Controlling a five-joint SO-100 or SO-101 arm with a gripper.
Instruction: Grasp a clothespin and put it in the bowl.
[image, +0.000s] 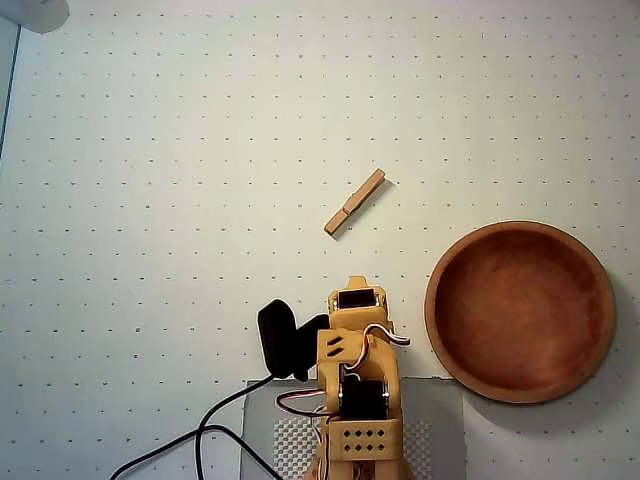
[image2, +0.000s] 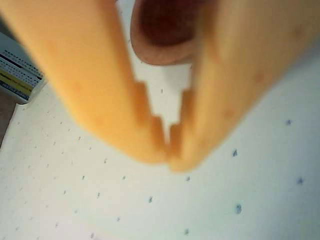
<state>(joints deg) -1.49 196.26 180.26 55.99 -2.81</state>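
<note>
The light tan wooden clothespin (image: 355, 202) lies diagonally on the white dotted table, in the middle of the overhead view. To its lower right stands the round reddish-brown bowl (image: 433, 300), with nothing in it. My orange arm (image: 358, 380) is folded at the bottom centre, well short of the clothespin and left of the bowl. In the wrist view my gripper (image2: 168, 150) fills the frame, blurred, its fingertips touching and nothing between them. The bowl (image2: 160, 57) shows beyond the fingers there. The clothespin is out of the wrist view.
A grey base plate (image: 445, 420) sits under the arm and black cables (image: 200, 440) trail to the lower left. A pale object (image: 40, 12) is at the top left corner. A striped box edge (image2: 15, 75) shows at the wrist view's left.
</note>
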